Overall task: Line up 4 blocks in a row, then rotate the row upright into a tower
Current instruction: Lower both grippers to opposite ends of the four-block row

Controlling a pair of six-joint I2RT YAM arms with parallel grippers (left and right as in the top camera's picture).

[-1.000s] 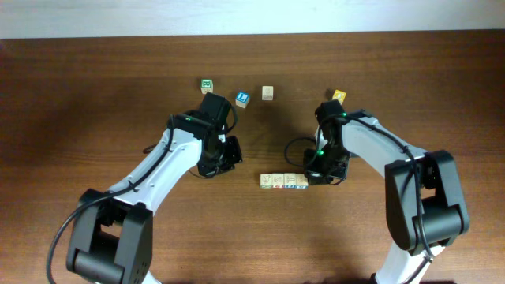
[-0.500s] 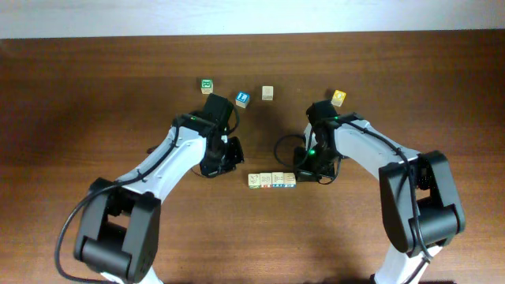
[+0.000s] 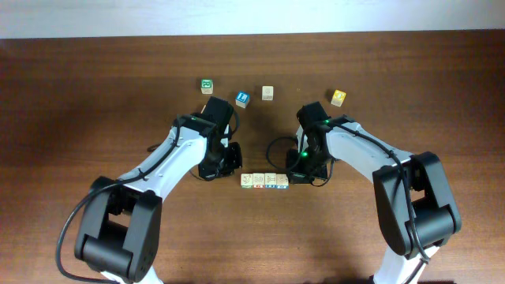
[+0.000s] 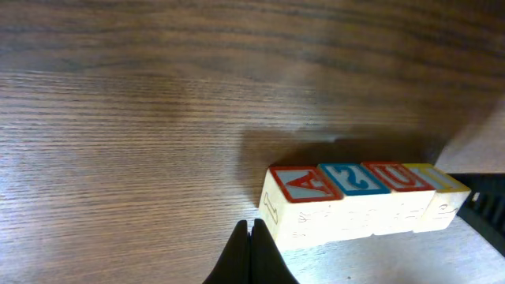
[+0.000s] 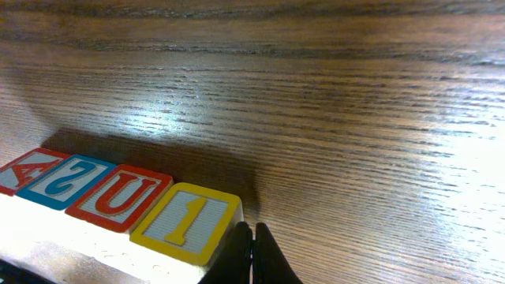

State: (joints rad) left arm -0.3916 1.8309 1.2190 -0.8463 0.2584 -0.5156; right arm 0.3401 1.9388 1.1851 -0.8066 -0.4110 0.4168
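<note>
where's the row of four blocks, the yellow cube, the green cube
row of four blocks [image 3: 264, 181], overhead view, top of the line's middle
yellow cube [image 3: 338, 97], overhead view, top face
green cube [image 3: 207, 85], overhead view, top face

Pale matt wooden blocks — on a dark, grained wood table with slight sheen

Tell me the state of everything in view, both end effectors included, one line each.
Block row, flat, four touching in one line, ungripped.
Left end effector, shut, empty, tips by the row's A end.
Right end effector, shut, empty, tips by the row's other end.
Green block, loose, apart.
Blue block, loose, apart.
Plain block, loose, apart.
Yellow block, loose, apart.
</note>
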